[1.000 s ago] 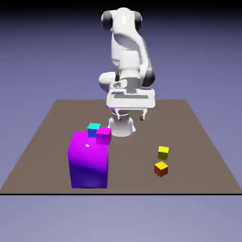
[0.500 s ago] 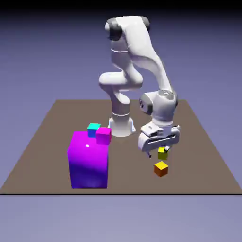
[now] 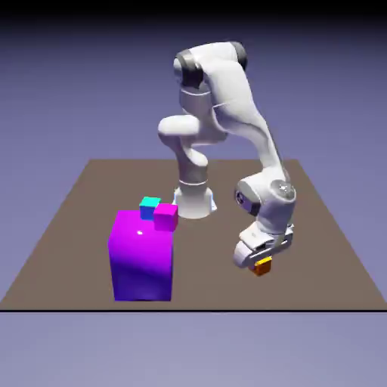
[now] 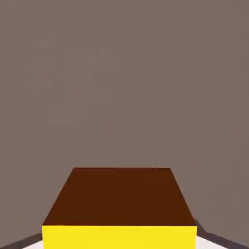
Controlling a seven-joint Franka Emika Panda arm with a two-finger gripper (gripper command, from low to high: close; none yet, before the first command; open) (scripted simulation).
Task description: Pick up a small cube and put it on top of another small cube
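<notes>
Brown table (image 3: 83, 227); end effector (image 3: 261, 261) down over orange cube (image 3: 263, 266), finger gap indiscernible.

From high over the table's far middle 1 s ago, the arm now reaches down to the lower right of the exterior view, past where it hung over the small yellow cube 0.5 s ago. The gripper (image 3: 261, 259) sits low over the small orange cube (image 3: 263, 266), hiding all but part of it. The yellow cube, visible in both earlier exterior pictures, is now covered by the hand there. In the hand view the orange cube (image 4: 119, 197) fills the lower middle.
</notes>
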